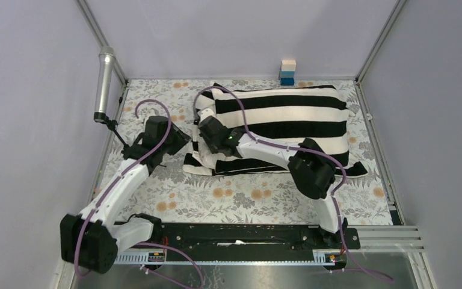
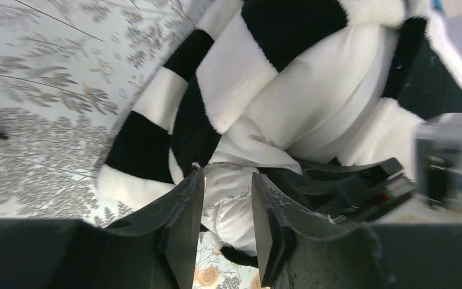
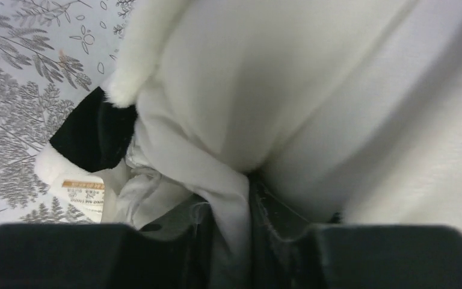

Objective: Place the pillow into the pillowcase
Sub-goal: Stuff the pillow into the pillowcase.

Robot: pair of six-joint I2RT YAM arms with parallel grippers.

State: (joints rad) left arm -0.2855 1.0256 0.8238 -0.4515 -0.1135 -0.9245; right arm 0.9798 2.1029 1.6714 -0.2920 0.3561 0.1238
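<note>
The black-and-white striped pillowcase [image 1: 283, 120] lies across the back of the table, plump, its open end to the left. In the left wrist view the striped plush [image 2: 234, 66] gapes around the smooth off-white pillow [image 2: 313, 114]. My left gripper [image 2: 227, 174] is open just off that end [image 1: 177, 139], a crumpled pillow corner between its spread tips, unclamped. My right gripper [image 1: 207, 127] reaches over the case to the opening. It is shut [image 3: 243, 186] on a fold of the pillow [image 3: 313, 78]; the case's edge [image 3: 90, 135] hangs to its left.
Floral cloth [image 1: 234, 192] covers the table. A blue-and-white block [image 1: 287, 72] stands at the back wall. A silver cylinder [image 1: 104, 84] is clamped to the left frame post. The right arm's elbow [image 1: 310, 171] rests over the pillowcase's near edge.
</note>
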